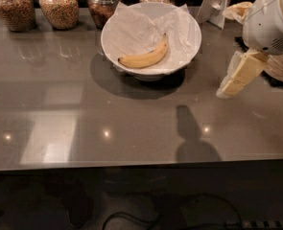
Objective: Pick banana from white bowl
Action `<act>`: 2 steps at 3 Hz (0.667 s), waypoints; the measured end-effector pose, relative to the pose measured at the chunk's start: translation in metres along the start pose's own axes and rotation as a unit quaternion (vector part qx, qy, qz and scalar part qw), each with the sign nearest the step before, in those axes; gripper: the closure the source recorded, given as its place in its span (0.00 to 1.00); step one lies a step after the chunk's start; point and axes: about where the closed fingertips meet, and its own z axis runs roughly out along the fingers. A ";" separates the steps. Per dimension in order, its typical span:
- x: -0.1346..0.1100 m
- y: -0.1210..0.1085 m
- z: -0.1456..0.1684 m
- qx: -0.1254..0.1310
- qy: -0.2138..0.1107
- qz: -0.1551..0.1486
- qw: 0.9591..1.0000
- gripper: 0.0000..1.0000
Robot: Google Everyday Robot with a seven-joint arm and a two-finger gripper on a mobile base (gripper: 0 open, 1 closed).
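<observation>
A curved yellow banana point(146, 56) lies in a large white bowl point(113, 44) lined with crinkled white paper, at the back middle of the grey counter. My gripper point(229, 85) hangs at the right of the view from the white arm point(268, 25), its cream-coloured fingers pointing down and left well above the counter. It is to the right of the bowl, apart from it, and holds nothing.
Several glass jars of grains and nuts point(58, 6) line the back left edge. A white sign stand point(218, 4) stands behind the bowl at right. Stacked off-white bowls point(281, 66) sit at the far right. The counter's front edge point(141, 163) runs across the lower view.
</observation>
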 end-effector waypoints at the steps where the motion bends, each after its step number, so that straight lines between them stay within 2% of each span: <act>1: -0.025 -0.035 0.027 0.016 -0.065 -0.040 0.997 0.00; 2: -0.056 -0.065 0.055 0.014 -0.116 -0.071 0.991 0.00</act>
